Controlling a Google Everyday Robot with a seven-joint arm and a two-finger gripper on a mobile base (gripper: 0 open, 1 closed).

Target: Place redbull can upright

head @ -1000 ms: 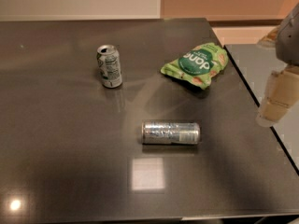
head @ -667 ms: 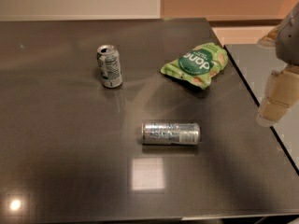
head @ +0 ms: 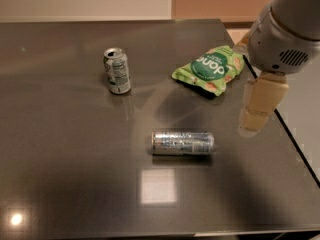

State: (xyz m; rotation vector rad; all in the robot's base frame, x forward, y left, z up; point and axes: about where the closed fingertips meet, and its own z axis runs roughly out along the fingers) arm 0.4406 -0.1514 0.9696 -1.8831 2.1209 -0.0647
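The redbull can, slim and silver with bluish markings, lies on its side on the dark table, a little right of center, its long axis running left to right. My gripper hangs from the white arm at the right, above the table surface, about a can's length to the right of the redbull can and slightly farther back. It holds nothing and is apart from the can.
A shorter white-and-green can stands upright at the back left. A green snack bag lies at the back right, just left of the arm. The table's right edge runs diagonally just past the gripper.
The arm and gripper have moved left, in over the table toward the lying can. The cans and the bag have not moved.
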